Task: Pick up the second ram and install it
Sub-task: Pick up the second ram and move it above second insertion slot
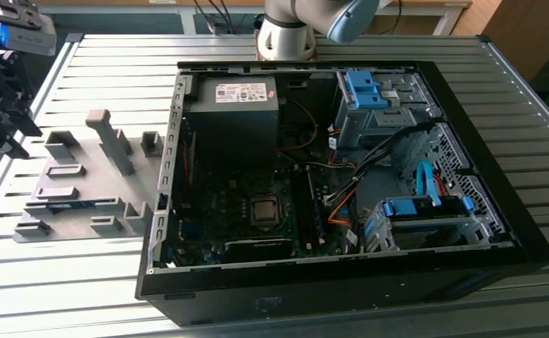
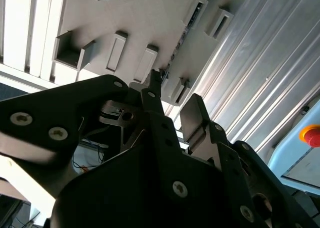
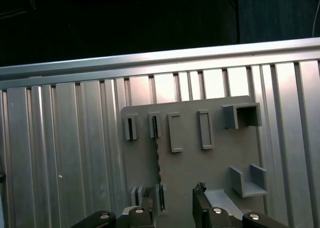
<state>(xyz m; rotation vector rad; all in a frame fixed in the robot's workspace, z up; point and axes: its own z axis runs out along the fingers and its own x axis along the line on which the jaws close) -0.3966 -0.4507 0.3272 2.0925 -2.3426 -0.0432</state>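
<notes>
Ribbed metal table [image 1: 519, 91], grey fixture plate [image 3: 190, 163], gripper [image 3: 173, 195] spread empty above it, open computer case [image 1: 350, 289]

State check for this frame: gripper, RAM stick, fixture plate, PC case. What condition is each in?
gripper: open, empty, hovering over the fixture plate.
second ram: standing on edge in the fixture plate's slots, not gripped, not yet installed.
fixture plate: lying flat on the slatted table, holding the ram.
computer case: lying on its side, side panel off, inside exposed.
</notes>
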